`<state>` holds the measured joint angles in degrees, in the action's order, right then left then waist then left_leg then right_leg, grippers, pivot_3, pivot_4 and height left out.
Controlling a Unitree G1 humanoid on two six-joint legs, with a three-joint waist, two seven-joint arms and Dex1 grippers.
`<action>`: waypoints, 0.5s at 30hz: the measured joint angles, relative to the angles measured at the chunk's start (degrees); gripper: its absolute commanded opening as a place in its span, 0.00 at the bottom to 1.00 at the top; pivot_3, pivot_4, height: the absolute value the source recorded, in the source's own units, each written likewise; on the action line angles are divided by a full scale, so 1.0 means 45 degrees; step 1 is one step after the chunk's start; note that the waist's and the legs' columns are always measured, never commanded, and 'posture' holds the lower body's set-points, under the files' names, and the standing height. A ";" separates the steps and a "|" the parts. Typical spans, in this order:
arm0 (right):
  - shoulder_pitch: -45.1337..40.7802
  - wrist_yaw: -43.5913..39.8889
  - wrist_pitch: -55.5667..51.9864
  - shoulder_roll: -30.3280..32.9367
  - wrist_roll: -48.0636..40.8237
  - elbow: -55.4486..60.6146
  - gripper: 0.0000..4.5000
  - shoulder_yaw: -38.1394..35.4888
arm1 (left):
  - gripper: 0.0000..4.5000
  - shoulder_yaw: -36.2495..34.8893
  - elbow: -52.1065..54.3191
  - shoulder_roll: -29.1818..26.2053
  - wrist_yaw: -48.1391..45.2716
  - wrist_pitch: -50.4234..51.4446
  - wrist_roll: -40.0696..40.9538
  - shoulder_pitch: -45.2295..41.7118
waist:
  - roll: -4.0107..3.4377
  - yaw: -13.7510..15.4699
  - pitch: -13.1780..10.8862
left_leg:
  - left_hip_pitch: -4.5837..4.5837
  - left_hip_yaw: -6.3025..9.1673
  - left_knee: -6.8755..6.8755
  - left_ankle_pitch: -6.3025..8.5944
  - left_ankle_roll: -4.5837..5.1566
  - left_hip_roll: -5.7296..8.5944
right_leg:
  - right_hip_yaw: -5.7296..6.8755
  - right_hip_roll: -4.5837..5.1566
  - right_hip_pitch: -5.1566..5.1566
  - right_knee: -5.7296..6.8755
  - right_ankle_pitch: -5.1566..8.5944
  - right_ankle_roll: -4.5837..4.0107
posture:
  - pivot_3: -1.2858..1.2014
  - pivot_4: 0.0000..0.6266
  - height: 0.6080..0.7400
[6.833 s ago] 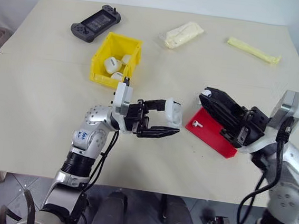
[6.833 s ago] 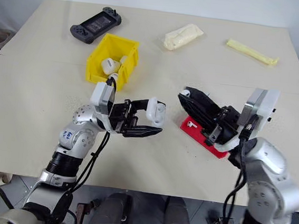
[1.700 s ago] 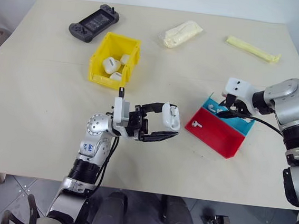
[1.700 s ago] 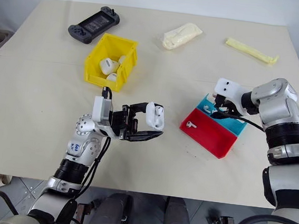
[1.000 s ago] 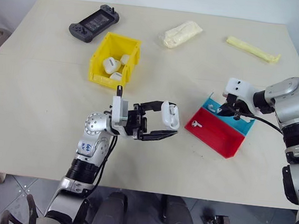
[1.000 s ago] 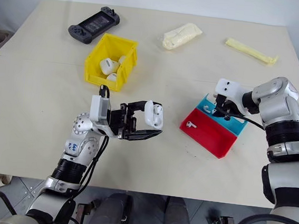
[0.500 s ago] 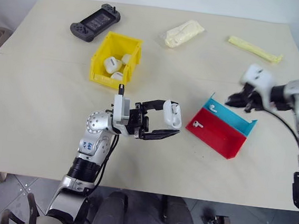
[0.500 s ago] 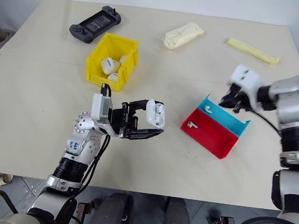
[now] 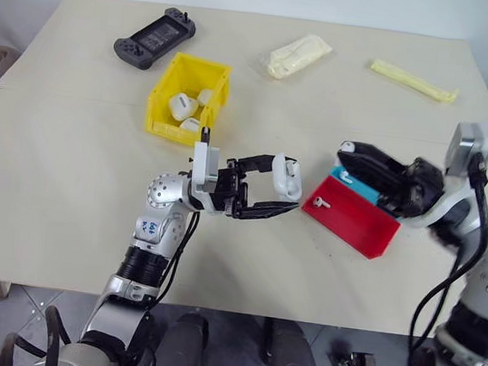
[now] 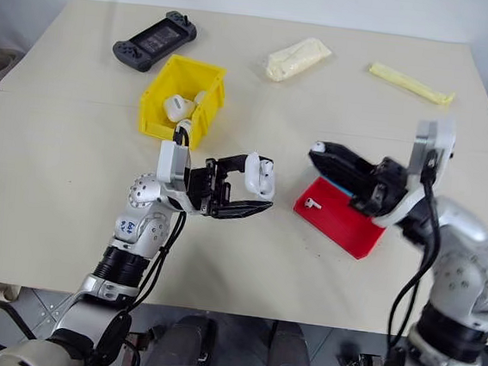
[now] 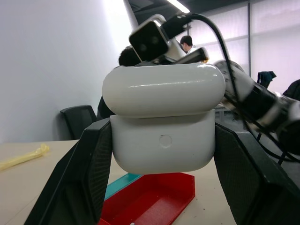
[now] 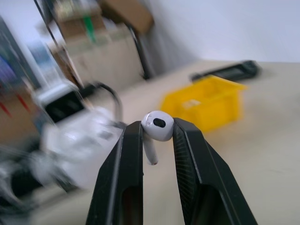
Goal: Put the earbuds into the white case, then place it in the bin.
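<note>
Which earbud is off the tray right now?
The earbud pinched at the right gripper tips, held in the air; two other earbuds lie in the red and blue tray.

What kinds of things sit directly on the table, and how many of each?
Game console: 1
Yellow bin: 1
Red and blue tray: 1
Cream bag: 1
Yellow packet: 1
Total: 5
</note>
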<state>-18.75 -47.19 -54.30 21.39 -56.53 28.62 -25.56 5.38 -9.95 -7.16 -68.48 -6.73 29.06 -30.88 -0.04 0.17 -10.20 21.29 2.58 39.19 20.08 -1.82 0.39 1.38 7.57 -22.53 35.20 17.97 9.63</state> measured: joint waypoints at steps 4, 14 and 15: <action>0.0684 0.1197 0.0123 -0.0236 -0.1055 0.1018 0.12 0.0603 | 0.63 -0.0007 -0.0001 -0.0006 0.0027 0.0170 0.0000 -0.0002 | 0.0000 -0.0024 0.0000 | -0.0001 -0.0001 -0.0003 0.0001 0.0001 -0.0002 | 0.0000 -0.0007 0.0001 -0.0003 0.0000 -0.0001 | 0.52 0.24 1.00; 0.1334 0.2005 0.1328 -0.0213 -0.1350 0.1037 0.12 0.1833 | 0.63 -0.0008 0.0003 0.0124 0.0222 0.0446 0.0000 -0.0012 | 0.0000 -0.0037 0.0000 | -0.0002 -0.0004 -0.0004 0.0002 0.0005 -0.0001 | -0.0005 -0.0009 0.0000 -0.0002 0.0001 -0.0001 | 0.52 0.24 1.00; 0.1378 0.2006 0.1443 -0.0134 -0.1322 0.1031 0.12 0.1948 | 0.63 -0.0008 0.0008 0.0132 0.0251 0.0464 0.0000 -0.0011 | 0.0000 -0.0038 0.0000 | -0.0003 -0.0004 -0.0004 0.0002 0.0005 -0.0001 | -0.0006 -0.0010 0.0000 -0.0002 0.0001 -0.0001 | 0.52 0.24 1.00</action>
<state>-12.54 -38.17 -47.81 20.79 -62.47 33.25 -16.80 5.35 -9.92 -6.57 -67.35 -4.64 29.06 -30.93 -0.04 0.00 -10.20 21.27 2.56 39.17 20.09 -1.80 0.39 1.35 7.52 -22.53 35.19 17.98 9.62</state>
